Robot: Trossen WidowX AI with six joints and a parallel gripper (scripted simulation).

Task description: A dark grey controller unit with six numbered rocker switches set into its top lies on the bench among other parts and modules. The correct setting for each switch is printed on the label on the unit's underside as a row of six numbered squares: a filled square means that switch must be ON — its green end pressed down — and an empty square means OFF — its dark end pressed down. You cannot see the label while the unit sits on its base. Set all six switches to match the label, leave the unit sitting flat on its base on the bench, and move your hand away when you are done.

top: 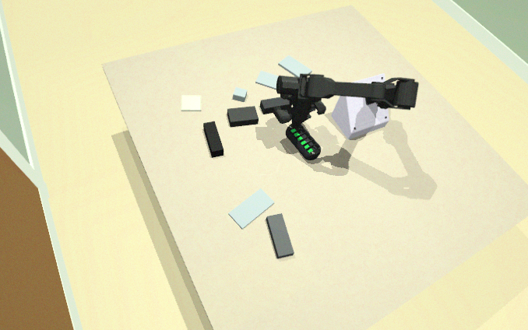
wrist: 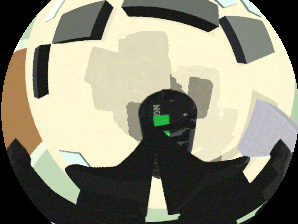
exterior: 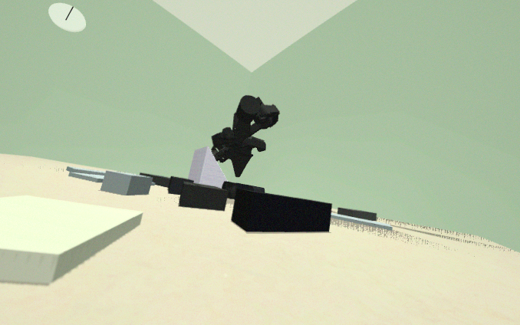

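The dark controller unit [top: 308, 152] [wrist: 175, 101] sits on its base on the bench [top: 350, 233], with its switches facing up. In the top view a row of bright green patches runs along one side of its top. In the wrist view only the near-end green shows beside small white lettering; my fingers hide most of the rest. The label underneath is hidden. My gripper [top: 297, 125] [exterior: 238, 176] [wrist: 154, 132] is shut and empty, pointing down over one end of the unit. In the exterior view its tips are above the unit [exterior: 248, 187]; exact clearance is unclear.
A pale lilac wedge [top: 343, 117] [exterior: 202, 169] [wrist: 267, 131] stands close by. Dark blocks [top: 242, 116] [exterior: 202, 196], a black block [top: 213, 139] [exterior: 281, 212], a grey bar [top: 279, 236], light blue plates [top: 251, 208] and a cream square [top: 191, 103] [exterior: 69, 226] lie around.
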